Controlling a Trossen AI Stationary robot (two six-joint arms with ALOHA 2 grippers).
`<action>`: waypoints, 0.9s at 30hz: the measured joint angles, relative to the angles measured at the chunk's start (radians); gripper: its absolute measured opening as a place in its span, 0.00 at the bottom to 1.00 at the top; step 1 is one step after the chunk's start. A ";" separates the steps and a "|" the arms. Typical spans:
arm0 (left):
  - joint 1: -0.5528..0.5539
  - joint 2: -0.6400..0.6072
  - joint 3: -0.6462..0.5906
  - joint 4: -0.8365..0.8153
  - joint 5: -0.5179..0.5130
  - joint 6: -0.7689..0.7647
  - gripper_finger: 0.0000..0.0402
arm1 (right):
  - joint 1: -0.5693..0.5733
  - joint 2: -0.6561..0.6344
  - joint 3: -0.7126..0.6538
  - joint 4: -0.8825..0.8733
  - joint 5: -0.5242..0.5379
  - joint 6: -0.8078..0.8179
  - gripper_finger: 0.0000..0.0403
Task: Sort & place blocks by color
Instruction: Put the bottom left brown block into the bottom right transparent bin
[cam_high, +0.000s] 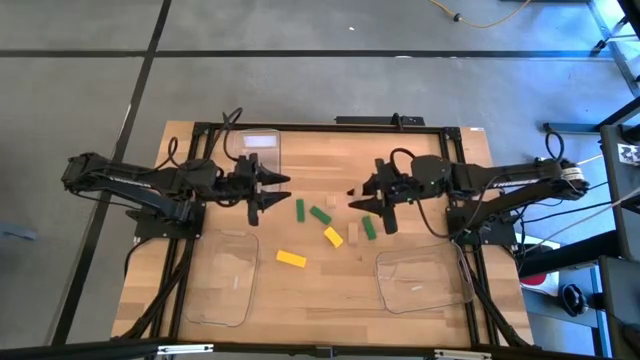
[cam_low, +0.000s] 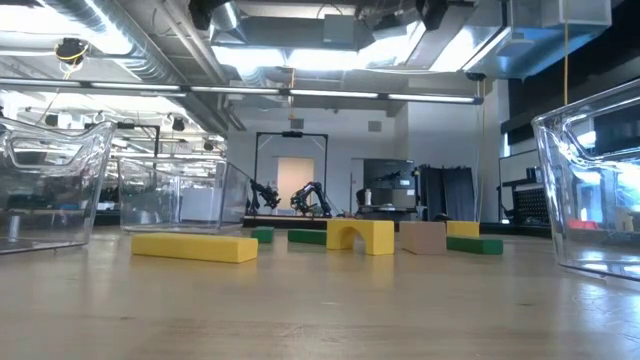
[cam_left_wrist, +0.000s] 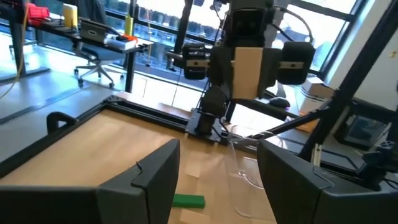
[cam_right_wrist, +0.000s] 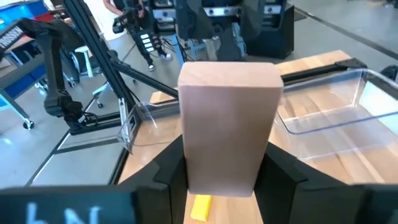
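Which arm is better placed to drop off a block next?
The right. The right gripper is already shut on a tan block, held above the table. The left gripper is open and holds nothing, hovering near the green blocks, so it must still pick one.

left tool (cam_left_wrist: 217, 186) fingers apart | green block (cam_left_wrist: 188, 201) between (on table) | right tool (cam_left_wrist: 247, 68) holding tan block (cam_left_wrist: 247, 73)

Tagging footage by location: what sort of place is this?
Likely a robotics lab or workshop: exposed ceiling ducts, other robot arms on a bench behind, desks and an office chair by big windows.
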 joint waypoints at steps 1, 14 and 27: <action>0.000 0.000 0.000 0.000 -0.005 0.000 0.51 | 0.000 -0.003 0.000 0.001 -0.010 -0.001 0.33; 0.000 0.000 0.000 0.000 -0.100 -0.026 0.51 | 0.170 -0.006 0.209 -0.628 -0.203 0.221 0.33; 0.000 0.000 0.000 0.000 -0.154 -0.027 0.51 | 0.643 0.117 0.061 -0.739 -0.096 0.910 0.33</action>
